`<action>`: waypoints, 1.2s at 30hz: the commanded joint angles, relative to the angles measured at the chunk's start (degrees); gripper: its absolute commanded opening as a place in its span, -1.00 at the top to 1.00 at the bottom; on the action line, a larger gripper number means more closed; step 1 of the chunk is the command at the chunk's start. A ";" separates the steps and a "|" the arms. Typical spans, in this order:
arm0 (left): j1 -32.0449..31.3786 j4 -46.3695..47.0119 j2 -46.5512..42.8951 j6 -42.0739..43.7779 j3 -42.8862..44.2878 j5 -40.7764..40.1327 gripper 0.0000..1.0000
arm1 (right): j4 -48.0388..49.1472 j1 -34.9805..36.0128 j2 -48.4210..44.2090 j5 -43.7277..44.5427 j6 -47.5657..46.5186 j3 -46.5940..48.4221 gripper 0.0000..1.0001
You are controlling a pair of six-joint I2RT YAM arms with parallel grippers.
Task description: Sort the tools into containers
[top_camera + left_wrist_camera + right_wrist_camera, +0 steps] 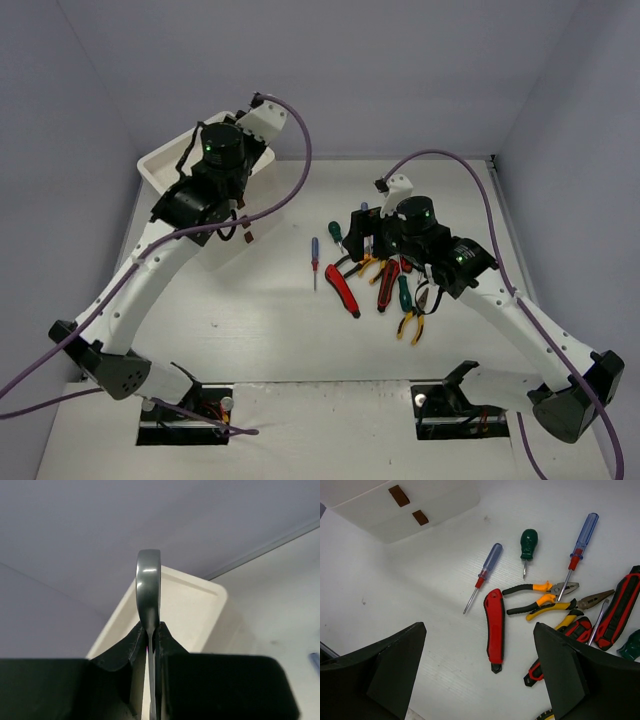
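L fingers (125, 650) pinch slim silver metal wrench (148, 580), head up, over shallow white plastic tray (200, 605) at far-left corner of counter (260, 330). R fingers (390, 665) spread wide, holding nothing, above pile of mixed hand tools (385, 275) just right of counter's middle; red-handled cutter (494, 630) directly below.

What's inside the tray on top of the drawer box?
The far part of the tray that shows holds no tools. The near part is hidden behind the left claw and the wrench it grips; overhead, the arm covers most of it.
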 commanded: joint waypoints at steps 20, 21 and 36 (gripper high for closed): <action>15.35 16.01 8.40 30.64 -9.24 15.52 1.00 | 2.35 -5.70 -4.05 -6.78 -0.17 -4.87 -0.75; 15.65 16.07 8.70 30.80 -9.62 15.93 1.00 | 2.35 -5.81 -3.97 -6.88 -0.24 -4.92 -0.75; 17.29 19.26 10.74 27.78 -12.54 14.47 0.31 | 2.35 -7.03 -4.36 -8.22 -0.84 -6.08 -0.77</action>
